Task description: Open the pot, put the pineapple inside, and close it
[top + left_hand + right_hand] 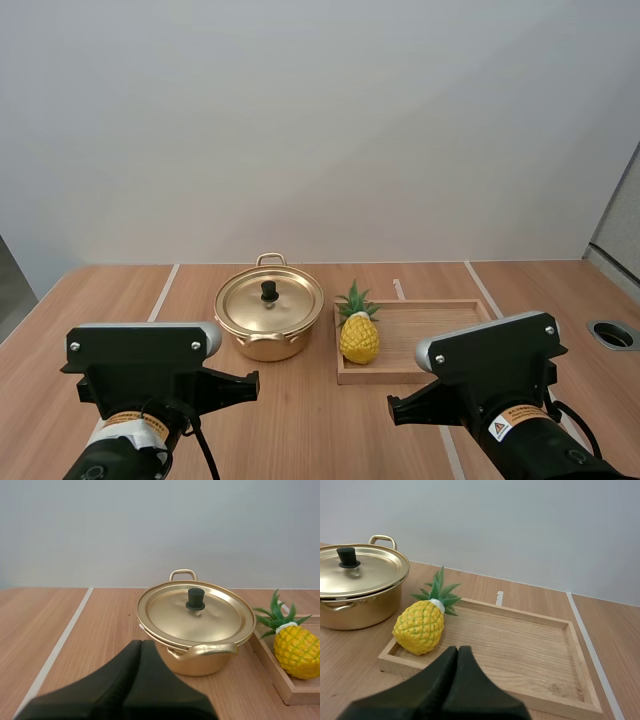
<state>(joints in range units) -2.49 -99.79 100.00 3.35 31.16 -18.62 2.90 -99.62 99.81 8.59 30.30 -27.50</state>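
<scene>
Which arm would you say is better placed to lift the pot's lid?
Left. The shut left gripper faces the lid on the pot, while the right gripper, also shut, faces the pineapple in the tray.

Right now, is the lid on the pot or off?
On: the lid sits flat across the rim of the pot, black knob upward.

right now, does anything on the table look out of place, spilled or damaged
Nothing stands out. The lid sits closed on the pot, the pineapple rests tilted in the corner of the wooden tray nearest the pot, nothing spilled or damaged. The left tool and right tool are shut, touching nothing.
</scene>
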